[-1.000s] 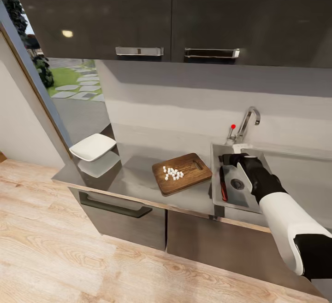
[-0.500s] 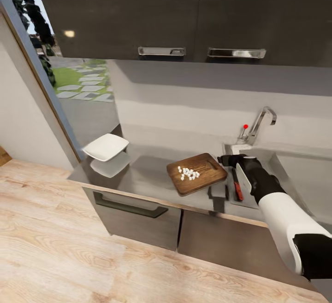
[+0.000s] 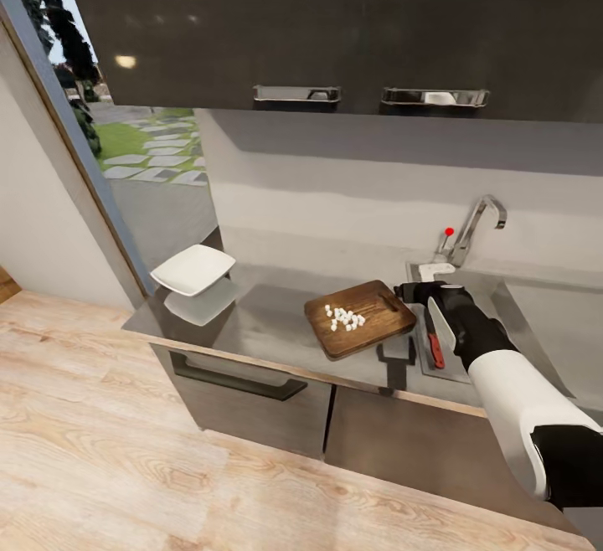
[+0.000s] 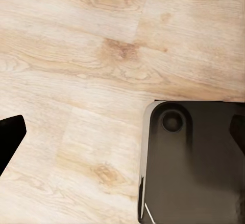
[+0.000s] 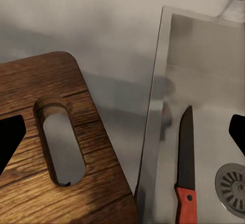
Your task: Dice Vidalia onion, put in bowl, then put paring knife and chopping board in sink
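Head view, step in hand: the small paring knife with dark blade and red handle (image 3: 433,340) already lies in the rectangular stainless-steel sink (image 3: 494,304), so the knife step looks done; the small white onion dice (image 3: 344,317) sit on the brown wooden chopping board with a slot handle (image 3: 358,317), not in the bowl.
Head view, right end effector (image 3: 409,290): black, hovering just beside the board's handle end, at the sink's near rim; fingers apart, holding nothing.
Head view, containers: the shallow white squarish bowl (image 3: 193,269) stands at the far left of the glossy grey bench (image 3: 268,325), well apart from the board, and appears empty.
Head view, next move (judgement): carry the dice to the bowl, perhaps by gripping the board at its slot end and keeping it level.
Left wrist view: pale wooden floor (image 4: 76,55) and a dark part of the robot's base (image 4: 194,162); left end effector (image 4: 125,132) fingertips spread at the edges, released.
Right wrist view: board slot (image 5: 60,142), sink rim, knife (image 5: 185,168) blade pointing away from the round drain (image 5: 234,188); dark fingertips spread wide.
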Motion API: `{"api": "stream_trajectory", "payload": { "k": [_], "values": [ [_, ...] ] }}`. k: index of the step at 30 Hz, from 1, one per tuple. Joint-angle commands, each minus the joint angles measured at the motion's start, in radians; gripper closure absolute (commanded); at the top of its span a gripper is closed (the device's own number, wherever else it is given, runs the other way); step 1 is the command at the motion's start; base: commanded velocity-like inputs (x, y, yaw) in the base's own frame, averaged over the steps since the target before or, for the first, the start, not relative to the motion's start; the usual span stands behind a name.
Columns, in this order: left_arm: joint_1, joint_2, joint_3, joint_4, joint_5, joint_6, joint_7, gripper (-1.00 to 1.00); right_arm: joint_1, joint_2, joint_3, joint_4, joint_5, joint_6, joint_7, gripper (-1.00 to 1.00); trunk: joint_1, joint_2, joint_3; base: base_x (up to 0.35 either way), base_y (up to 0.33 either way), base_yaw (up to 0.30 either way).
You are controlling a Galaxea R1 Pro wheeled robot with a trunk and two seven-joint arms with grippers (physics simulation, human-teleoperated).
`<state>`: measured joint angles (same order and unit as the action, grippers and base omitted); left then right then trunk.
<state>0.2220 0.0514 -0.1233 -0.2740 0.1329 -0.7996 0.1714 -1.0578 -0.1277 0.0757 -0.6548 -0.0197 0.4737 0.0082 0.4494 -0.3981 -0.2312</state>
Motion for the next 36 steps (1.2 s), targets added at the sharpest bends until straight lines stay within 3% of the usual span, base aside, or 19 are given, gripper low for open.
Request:
{"api": "stream_trajectory", "payload": {
  "k": [1,9,36],
  "values": [
    [0.000,0.001,-0.009,-0.002,0.010,-0.001,0.003,-1.00,-0.001,-0.001,0.004,-0.001,-0.002,0.007,0.000,-1.00,0.001,-0.002,-0.002,0.011,-0.007,0.000],
    [0.000,0.001,-0.009,-0.002,0.010,-0.001,0.002,-1.00,-0.001,-0.001,0.004,0.007,-0.002,0.011,-0.001,-1.00,0.001,-0.002,-0.004,0.017,-0.003,0.000],
    [0.000,0.001,-0.009,0.006,0.010,-0.001,0.002,-1.00,-0.001,0.006,0.004,0.033,-0.002,0.010,-0.002,-1.00,0.001,-0.002,-0.046,0.049,-0.015,0.000]
  ]
}}
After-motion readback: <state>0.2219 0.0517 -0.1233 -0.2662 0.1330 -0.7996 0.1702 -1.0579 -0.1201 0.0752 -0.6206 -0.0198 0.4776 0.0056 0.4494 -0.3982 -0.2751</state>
